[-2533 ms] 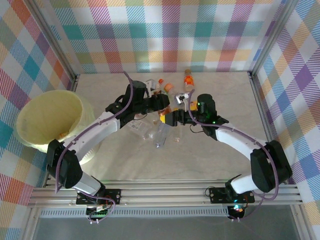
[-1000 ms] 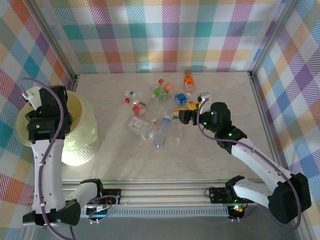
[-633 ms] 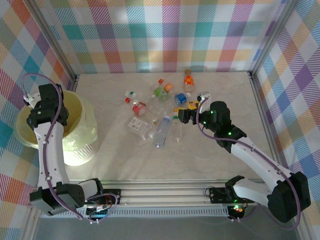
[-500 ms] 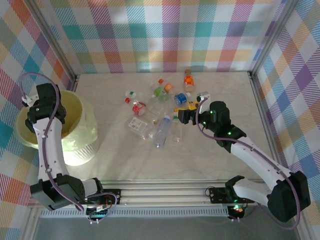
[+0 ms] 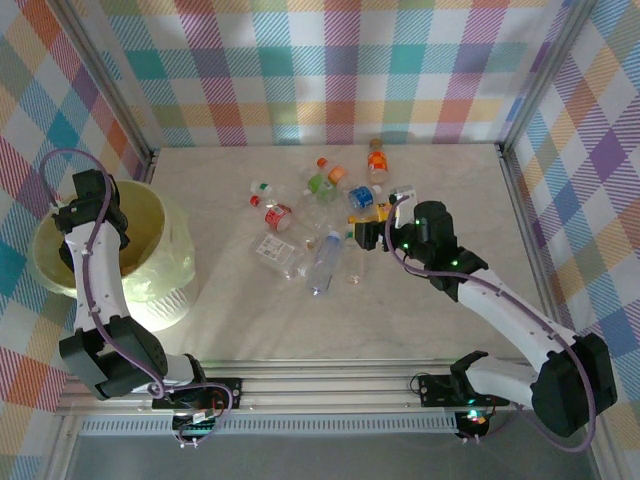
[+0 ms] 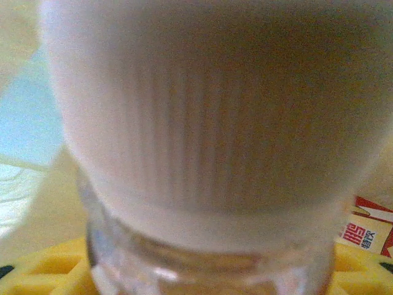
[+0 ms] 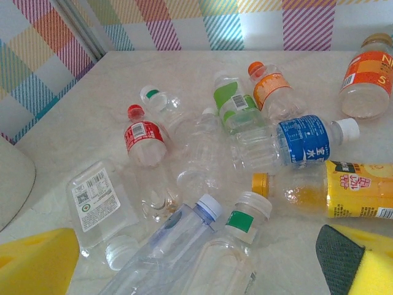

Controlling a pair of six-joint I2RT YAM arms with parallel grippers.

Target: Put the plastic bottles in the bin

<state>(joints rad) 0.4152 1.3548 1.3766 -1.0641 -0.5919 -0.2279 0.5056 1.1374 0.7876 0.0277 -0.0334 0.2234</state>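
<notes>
Several plastic bottles (image 5: 320,225) lie in a heap at mid-table. My right gripper (image 5: 362,236) hovers open just right of the heap. In the right wrist view its yellow fingers (image 7: 37,261) flank a clear bottle with a pale blue cap (image 7: 178,239) and one with a green sticker (image 7: 236,246). The pale yellow bin (image 5: 150,255) stands at the left, and my left gripper (image 5: 103,228) hangs over its mouth. A clear bottle with a white ribbed cap (image 6: 209,123) sits right against the left wrist camera, blurred. That gripper's jaws are visible on either side of it.
Farther off lie red-label (image 7: 142,138), green-label (image 7: 232,101), blue-label (image 7: 304,142) and yellow (image 7: 344,190) bottles. A red and white label (image 6: 362,233) shows inside the bin. Metal frame posts (image 5: 520,160) and checked walls enclose the table.
The left arm swung from the heap to above the bin with a bottle, then shifted slightly over it. The right gripper edged a little away from the heap and stayed open.
</notes>
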